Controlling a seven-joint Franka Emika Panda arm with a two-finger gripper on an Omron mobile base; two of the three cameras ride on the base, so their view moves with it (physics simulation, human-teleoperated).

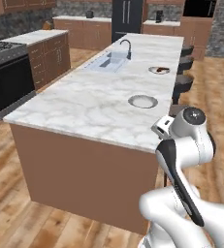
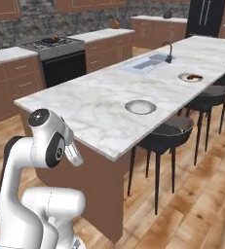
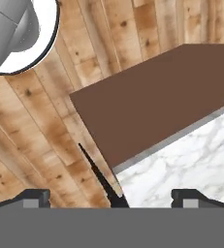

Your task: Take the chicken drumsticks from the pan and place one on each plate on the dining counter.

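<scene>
Folded low at the frame's bottom, the gripper [image 3: 111, 196] holds nothing, jaws spread wide. One drumstick [image 1: 160, 70] sits on the far plate [image 1: 159, 70]; the near plate [image 1: 143, 101] is bare, so fetch the next from the stove [image 2: 53, 44], upper left.

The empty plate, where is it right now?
The empty plate sits on the dining counter near its stool-side edge, closer to the robot than the plate with food.

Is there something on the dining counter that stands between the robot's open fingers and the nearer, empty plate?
Nothing visible does. The gripper hangs open above the near corner of the dining counter, and the marble from there to the nearer plate is bare. The sink lies farther off.
</scene>
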